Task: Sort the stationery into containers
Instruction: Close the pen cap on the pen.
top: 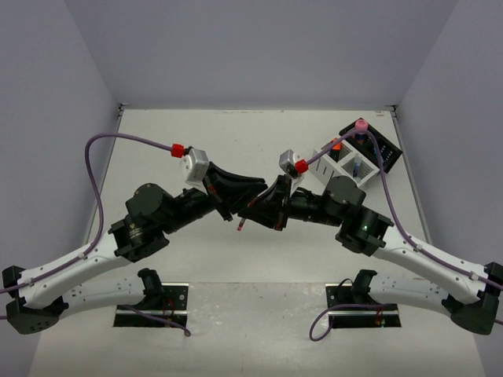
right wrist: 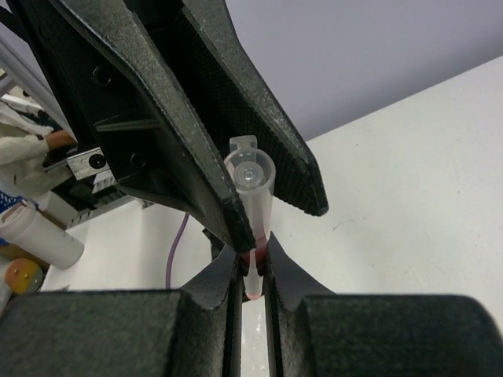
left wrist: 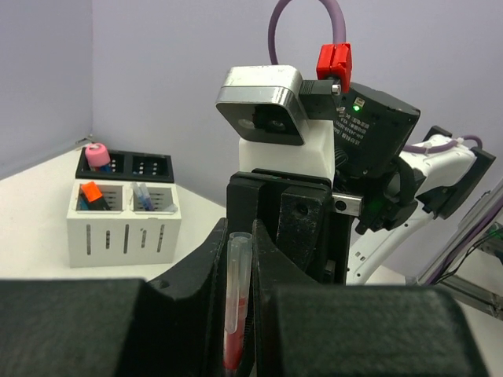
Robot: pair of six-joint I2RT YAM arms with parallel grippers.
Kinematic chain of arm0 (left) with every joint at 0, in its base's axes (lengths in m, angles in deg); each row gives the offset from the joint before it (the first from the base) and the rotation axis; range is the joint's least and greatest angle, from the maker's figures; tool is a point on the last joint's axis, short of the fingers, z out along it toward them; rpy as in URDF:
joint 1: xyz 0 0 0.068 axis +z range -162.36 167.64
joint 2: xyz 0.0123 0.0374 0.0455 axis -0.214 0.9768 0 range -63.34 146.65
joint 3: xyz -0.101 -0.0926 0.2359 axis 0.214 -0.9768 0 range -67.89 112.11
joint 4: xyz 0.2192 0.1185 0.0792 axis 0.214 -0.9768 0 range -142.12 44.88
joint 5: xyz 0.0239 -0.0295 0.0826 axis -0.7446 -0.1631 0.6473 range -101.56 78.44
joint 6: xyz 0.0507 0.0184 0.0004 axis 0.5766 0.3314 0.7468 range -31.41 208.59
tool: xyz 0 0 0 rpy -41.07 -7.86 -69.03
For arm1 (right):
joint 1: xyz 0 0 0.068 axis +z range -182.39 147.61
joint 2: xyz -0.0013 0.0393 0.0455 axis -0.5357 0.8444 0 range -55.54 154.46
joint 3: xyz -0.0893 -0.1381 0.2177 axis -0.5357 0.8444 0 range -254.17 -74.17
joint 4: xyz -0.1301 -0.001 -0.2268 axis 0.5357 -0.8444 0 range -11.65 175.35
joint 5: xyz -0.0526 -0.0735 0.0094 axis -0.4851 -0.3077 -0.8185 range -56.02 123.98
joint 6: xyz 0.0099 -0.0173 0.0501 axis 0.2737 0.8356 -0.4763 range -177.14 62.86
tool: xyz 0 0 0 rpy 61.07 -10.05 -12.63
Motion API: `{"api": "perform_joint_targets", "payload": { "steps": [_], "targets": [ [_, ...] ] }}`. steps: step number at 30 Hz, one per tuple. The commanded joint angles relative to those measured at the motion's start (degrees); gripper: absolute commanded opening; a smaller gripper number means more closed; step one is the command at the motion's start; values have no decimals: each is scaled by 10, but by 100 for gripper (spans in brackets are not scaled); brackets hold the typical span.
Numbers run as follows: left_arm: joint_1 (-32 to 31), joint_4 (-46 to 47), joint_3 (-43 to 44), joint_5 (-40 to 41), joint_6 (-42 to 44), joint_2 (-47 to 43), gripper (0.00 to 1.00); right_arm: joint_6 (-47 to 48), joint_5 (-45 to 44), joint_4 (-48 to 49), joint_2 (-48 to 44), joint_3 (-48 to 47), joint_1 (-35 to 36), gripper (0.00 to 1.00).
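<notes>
My left jaws and right jaws are both clamped on the thin red pen with a clear plastic cap (right wrist: 253, 196), held above the counter (top: 251, 141). The left pair holds the cap end and the right pair the barrel. The white slotted organiser box (top: 343, 162) lies nearer my right arm.

Clamped left end effector (left wrist: 238, 237) meets clamped right end effector (right wrist: 251, 263).

1. Pen (left wrist: 236, 302): clear glossy plastic cap, smooth red barrel
2. Left gripper (left wrist: 238, 236), right gripper (right wrist: 253, 255): matt black plastic, finely grained faces
3. White box (left wrist: 110, 236): smooth satin plastic; black box (left wrist: 127, 165): matt plastic
4. Table (top: 236, 141): matt off-white
5. Wrist camera (left wrist: 259, 106): brushed silvery metal shell on a white plastic block (left wrist: 283, 157)
6. Cable (top: 98, 181): glossy purple sheath, rubbery look
</notes>
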Motion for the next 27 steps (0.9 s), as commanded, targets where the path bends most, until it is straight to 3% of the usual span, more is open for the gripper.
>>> {"api": "perform_joint_targets", "payload": {
  "steps": [1, 9, 19, 24, 27],
  "targets": [
    [-14, -78, -27, -35, 11, -14, 0, 13, -58, 83, 15, -32, -11, 0],
    [-14, -73, -34, -59, 24, 12, 0, 22, -54, 85, 13, -24, -10, 0],
    [-14, -75, -21, 62, -2, -28, 0, 39, -23, 50, -13, 19, -11, 0],
    [-14, -76, 2, 32, 4, -23, 13, 40, -11, 32, -28, 24, -10, 0],
    [-14, -78, 1, 38, 2, -32, 10, 41, -13, 29, -38, 28, -10, 0]
  ]
}}
